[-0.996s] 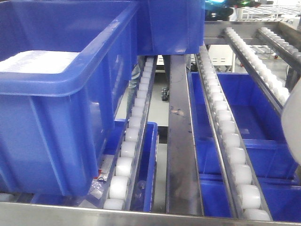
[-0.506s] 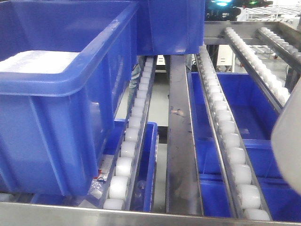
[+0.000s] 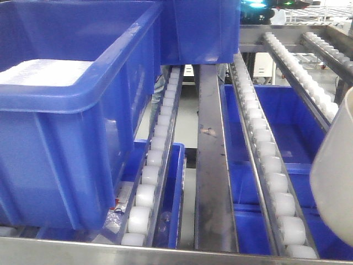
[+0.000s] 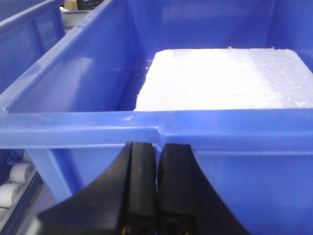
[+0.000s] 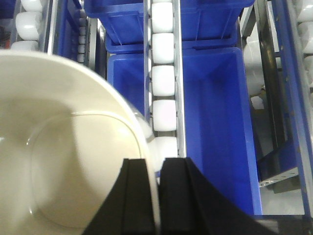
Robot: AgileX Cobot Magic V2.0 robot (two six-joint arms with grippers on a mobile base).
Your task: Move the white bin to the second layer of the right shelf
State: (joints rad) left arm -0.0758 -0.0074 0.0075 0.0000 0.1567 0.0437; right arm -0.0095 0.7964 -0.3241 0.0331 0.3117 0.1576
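The white bin [image 5: 63,147] is a glossy cream tub filling the lower left of the right wrist view, and its open inside faces the camera. My right gripper [image 5: 155,164] is shut on its rim, one finger inside and one outside. In the front view only the bin's curved wall [image 3: 336,182] shows at the right edge, held above the rack's roller rows [image 3: 265,149]. From the right wrist the same white rollers [image 5: 164,83] run just past the bin. My left gripper [image 4: 157,147] is shut on nothing, close to the outer wall of a blue crate [image 4: 98,88].
The large blue crate [image 3: 66,127] sits on the rollers at the left and holds a white foam block [image 4: 225,78]. A second blue crate [image 3: 204,27] stands further back. More blue crates [image 3: 292,138] lie on the tier below. A dark steel rail [image 3: 210,165] runs down the middle.
The white bin has come further in from the right edge of the front view, moving left over the roller rows. The blue crates have not moved.
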